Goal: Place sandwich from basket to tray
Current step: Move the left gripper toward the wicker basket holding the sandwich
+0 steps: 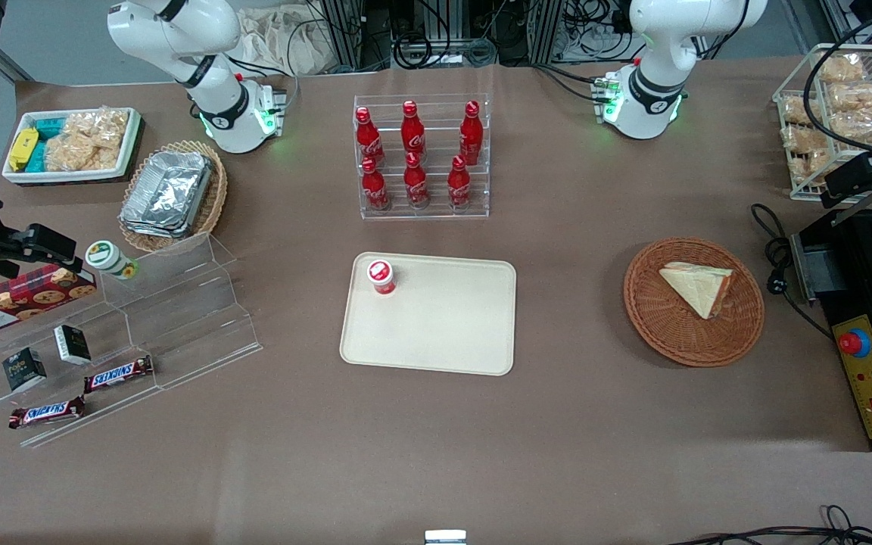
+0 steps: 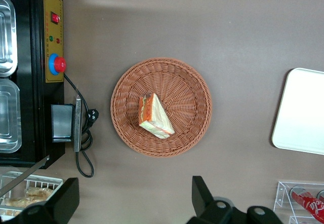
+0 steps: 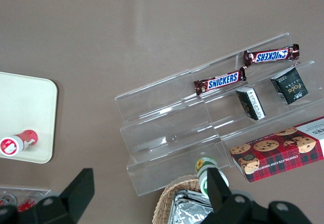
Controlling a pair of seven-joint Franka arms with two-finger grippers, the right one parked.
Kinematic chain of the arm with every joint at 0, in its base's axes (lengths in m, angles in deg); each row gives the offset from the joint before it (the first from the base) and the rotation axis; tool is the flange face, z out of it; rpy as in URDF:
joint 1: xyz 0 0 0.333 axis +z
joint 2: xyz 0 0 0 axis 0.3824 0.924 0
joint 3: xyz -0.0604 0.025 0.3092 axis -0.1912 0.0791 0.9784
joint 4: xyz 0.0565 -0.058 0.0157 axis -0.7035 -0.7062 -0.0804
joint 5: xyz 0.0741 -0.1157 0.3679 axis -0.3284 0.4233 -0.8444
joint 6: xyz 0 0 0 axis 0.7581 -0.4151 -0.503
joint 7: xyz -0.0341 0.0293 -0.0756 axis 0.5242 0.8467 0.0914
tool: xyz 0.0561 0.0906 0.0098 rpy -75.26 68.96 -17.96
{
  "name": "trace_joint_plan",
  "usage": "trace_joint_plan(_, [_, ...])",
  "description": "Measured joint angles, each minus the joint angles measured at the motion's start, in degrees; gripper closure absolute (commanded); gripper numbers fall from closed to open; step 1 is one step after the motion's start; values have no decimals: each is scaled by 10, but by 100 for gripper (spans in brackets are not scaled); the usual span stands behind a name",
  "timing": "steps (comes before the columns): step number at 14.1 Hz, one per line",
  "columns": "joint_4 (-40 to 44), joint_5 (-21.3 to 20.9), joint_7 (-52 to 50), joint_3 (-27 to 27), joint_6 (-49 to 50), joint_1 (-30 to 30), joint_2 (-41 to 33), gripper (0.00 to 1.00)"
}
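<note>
The sandwich is a pale wrapped wedge lying in the round reddish-brown wicker basket, toward the working arm's end of the table. In the left wrist view the sandwich shows its orange-red cut edge and lies near the middle of the basket. The cream tray lies flat at the table's middle, and its edge shows in the left wrist view. My left gripper hangs high above the table near the basket. In its own view the gripper is open wide, empty and well clear of the basket.
A small red-capped bottle stands on a corner of the tray. A black appliance with a red button and its cable lie beside the basket. A wire rack of bagged snacks and a cola bottle rack stand farther from the camera.
</note>
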Motion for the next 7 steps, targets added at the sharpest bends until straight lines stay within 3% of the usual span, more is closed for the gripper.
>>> trace_joint_plan(7, [-5, 0, -16, 3, 7, 4, 16, 0])
